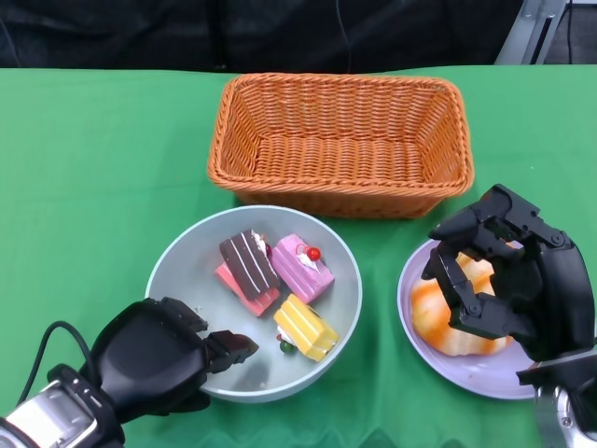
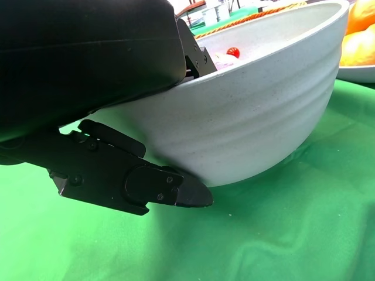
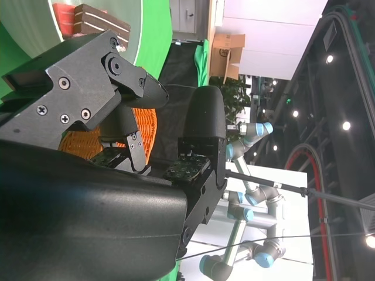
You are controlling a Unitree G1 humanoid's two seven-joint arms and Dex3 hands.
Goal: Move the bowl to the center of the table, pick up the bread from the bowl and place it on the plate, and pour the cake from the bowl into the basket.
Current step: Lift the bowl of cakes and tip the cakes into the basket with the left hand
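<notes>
The right robot hand [image 1: 499, 271] hovers with nearly closed fingers over the bread [image 1: 448, 317] on the plate [image 1: 485, 373], hiding much of it. The left robot hand [image 1: 163, 359] is open at the near rim of the bowl [image 1: 182, 257], which holds four cake pieces mid-tabletop [image 1: 93, 168]. The wicker basket [image 1: 340, 140] lies crosswise just behind.

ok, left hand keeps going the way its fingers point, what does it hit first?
The left hand is already at the bowl, fingers over its near rim. Straight on, it would likely meet the yellow cake inside first; depth is unclear.
</notes>
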